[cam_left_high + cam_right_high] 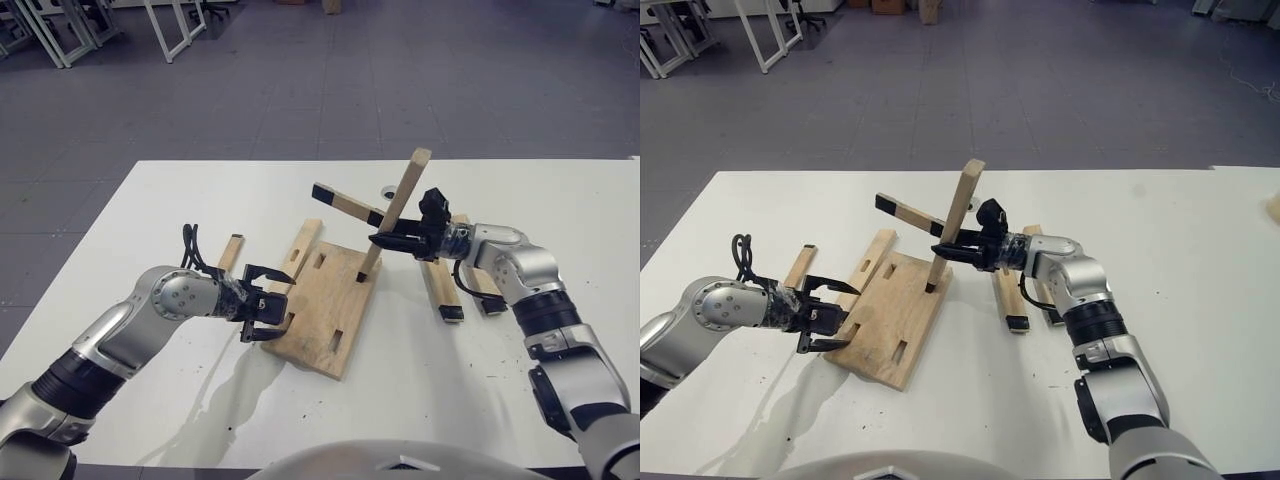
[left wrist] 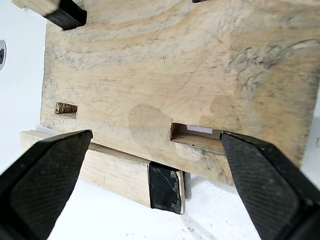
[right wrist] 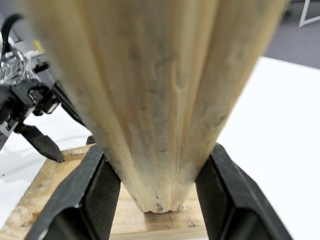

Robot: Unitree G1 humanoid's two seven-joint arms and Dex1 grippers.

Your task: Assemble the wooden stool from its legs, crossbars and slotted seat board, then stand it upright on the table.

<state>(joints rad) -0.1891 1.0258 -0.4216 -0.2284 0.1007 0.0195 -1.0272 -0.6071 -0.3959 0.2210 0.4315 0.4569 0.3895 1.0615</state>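
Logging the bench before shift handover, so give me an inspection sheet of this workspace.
Surface: white table, round hole at far side.
Job's things: slotted seat board beside a wooden bar; leg with crossbar held tilted over the board; two loose bars right of it.
Clutter: nothing seen.
Grippers: left gripper open at board's near-left edge; right gripper shut on leg.
Cables: black cable looped at left wrist.
Surroundings: grey floor, white frames.

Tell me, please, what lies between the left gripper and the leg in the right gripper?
The slotted seat board, reaching from the open left gripper to the leg that the right gripper holds; both eye views show it.
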